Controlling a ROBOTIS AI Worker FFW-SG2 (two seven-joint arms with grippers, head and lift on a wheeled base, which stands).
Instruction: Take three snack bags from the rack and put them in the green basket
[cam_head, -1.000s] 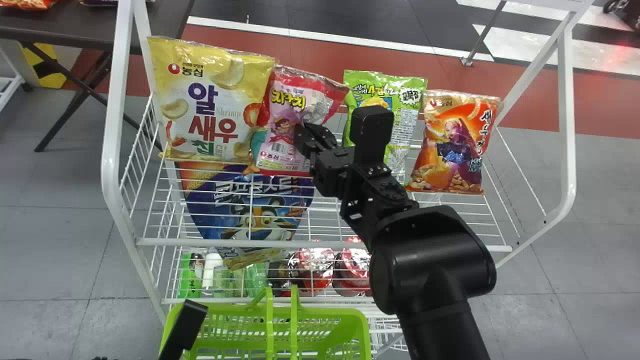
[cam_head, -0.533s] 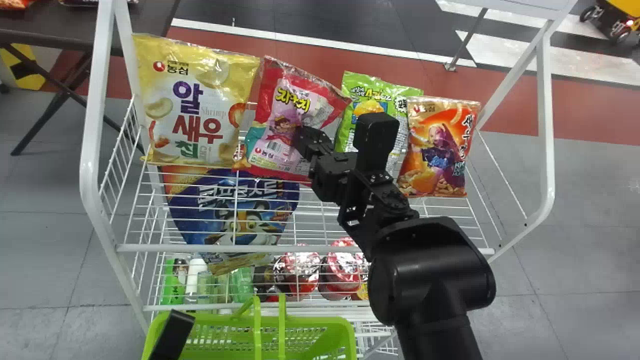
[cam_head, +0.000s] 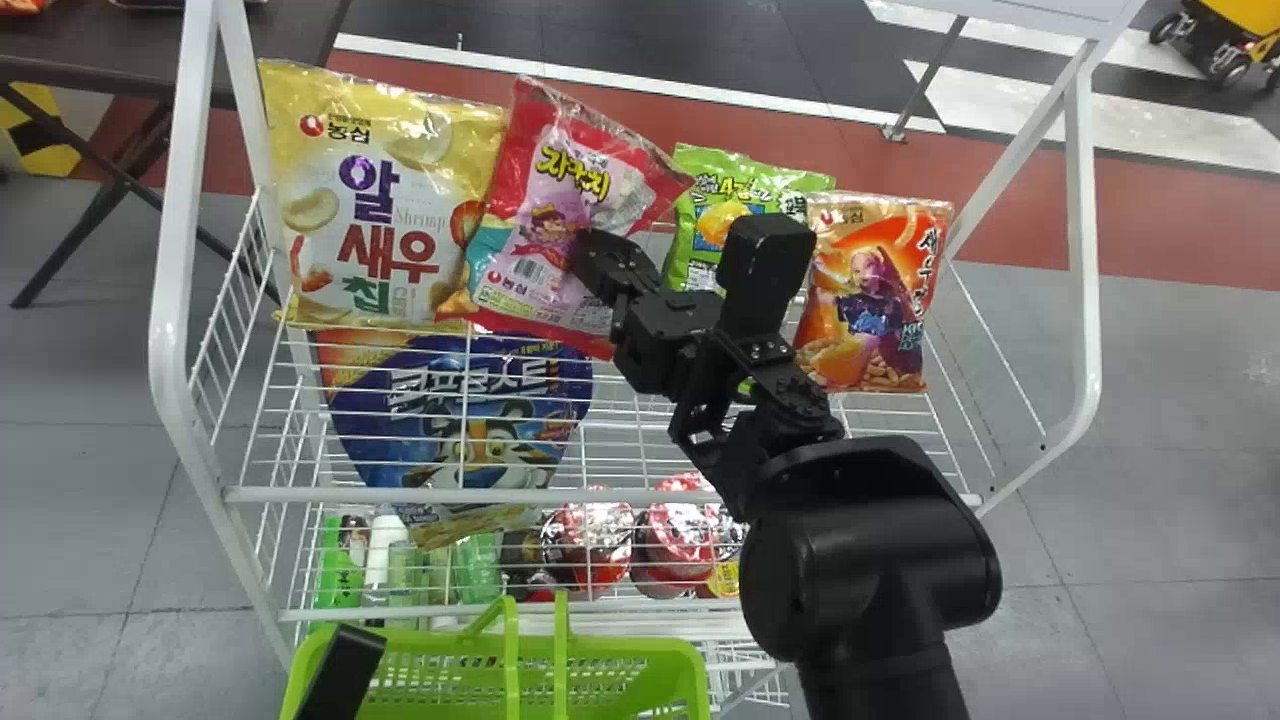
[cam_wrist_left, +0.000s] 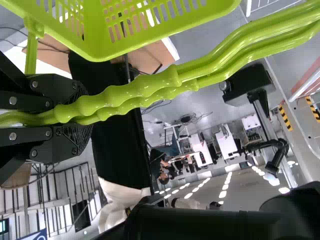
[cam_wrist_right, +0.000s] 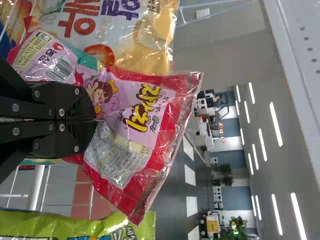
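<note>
Right pincer (cam_head: 588, 258): closed on red-pink snack bag (cam_head: 565, 190), tilted, near rack's (cam_head: 400, 495) far edge. Left pincer (cam_head: 342, 672): gripping green basket's (cam_head: 630, 645) handles (cam_wrist_left: 130, 100).

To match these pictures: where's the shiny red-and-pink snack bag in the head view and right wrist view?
Head view: bag above centre, slightly left.
Right wrist view: bag near middle, held by the right gripper.
Shared landmark: large, shiny yellow snack bag beside it.
</note>
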